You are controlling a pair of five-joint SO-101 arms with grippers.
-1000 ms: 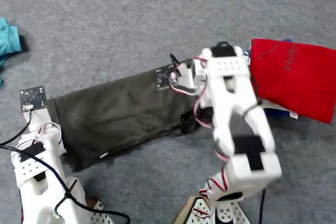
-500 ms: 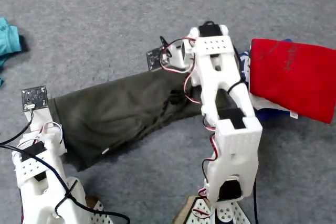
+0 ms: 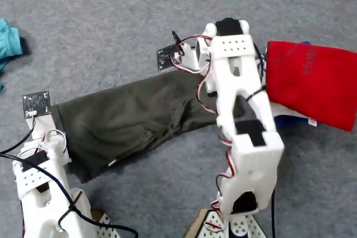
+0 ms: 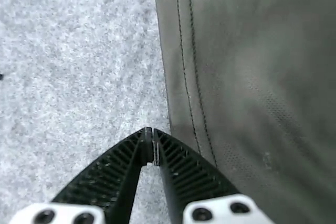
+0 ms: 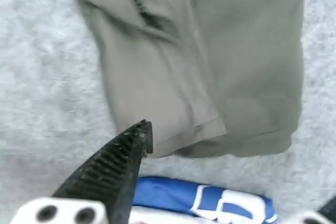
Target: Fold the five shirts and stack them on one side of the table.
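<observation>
The olive shirt (image 3: 128,124) is laid across the middle of the counter (image 3: 111,32). The left hand (image 4: 148,145) is pressed together beside its hem; the right hand (image 5: 231,174) is held spread above the other end, likely to fold it.

A grey, felt-like table (image 3: 111,37) carries everything. An olive-green shirt (image 3: 128,121) lies flat across its middle as a long folded band, its stitched hem end resting on bare felt. Just beside its other end sits a stack: a blue-and-white shirt (image 5: 163,192) on the felt with a folded red shirt (image 3: 312,82) on top. Well apart from the hem end, a crumpled teal shirt (image 3: 8,40) lies at the table's edge.
</observation>
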